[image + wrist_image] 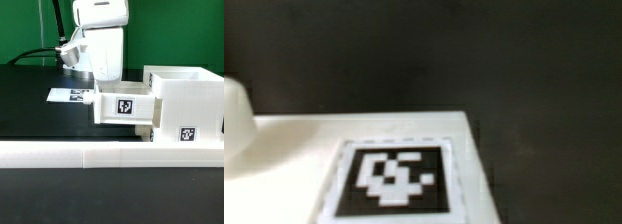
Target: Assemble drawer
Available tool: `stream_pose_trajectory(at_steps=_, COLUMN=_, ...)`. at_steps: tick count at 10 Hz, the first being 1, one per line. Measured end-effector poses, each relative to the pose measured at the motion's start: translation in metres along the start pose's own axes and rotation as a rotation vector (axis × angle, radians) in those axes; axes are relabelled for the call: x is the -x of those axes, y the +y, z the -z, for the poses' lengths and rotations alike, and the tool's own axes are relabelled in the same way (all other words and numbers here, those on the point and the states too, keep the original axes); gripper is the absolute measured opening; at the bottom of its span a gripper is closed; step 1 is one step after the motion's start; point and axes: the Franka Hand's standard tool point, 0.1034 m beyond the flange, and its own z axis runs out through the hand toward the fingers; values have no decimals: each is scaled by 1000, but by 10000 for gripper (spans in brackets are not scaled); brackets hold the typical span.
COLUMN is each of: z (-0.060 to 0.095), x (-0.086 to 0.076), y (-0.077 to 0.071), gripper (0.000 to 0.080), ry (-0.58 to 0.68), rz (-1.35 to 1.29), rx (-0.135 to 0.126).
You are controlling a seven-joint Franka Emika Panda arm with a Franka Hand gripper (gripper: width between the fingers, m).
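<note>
Drawer casing [183,100]: large white hollow cube, open top, tag on its front, standing on the black table [30,95] at the exterior view's right, against the long low white rail [100,152], presumably so it cannot slide when pushed.

Tray [125,106]: smaller white box, tagged on its front, projecting from the casing's side toward the exterior view's left; judged partly inserted and awaiting a push home. A second tray is not distinguishable.

Gripper [103,72]: white, directly above and behind the tray's outer end; fingers hidden, so their spread cannot be told. The wrist view shows a tagged white surface [393,170] close below.

Marker board [70,96]: flat on the table, beyond the tray.
</note>
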Motion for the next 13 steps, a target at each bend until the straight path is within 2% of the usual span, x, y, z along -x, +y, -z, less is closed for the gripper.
stream_pose_trajectory(at_steps=1, z=0, x=0, y=-1, gripper=44, ry=-1, rz=0, rx=-20)
stream_pose_trajectory(at_steps=6, z=-2, x=-2, y=-1, gripper=44, ry=2, rz=2, rx=-23)
stream_pose_trajectory(at_steps=9, z=-1, x=-11, y=2, gripper=44, ry=7, rz=0, rx=-19)
stream_pose_trajectory(at_steps=13, z=-4, x=-19, y=-1, gripper=44, ry=8, rz=-15, rx=-25)
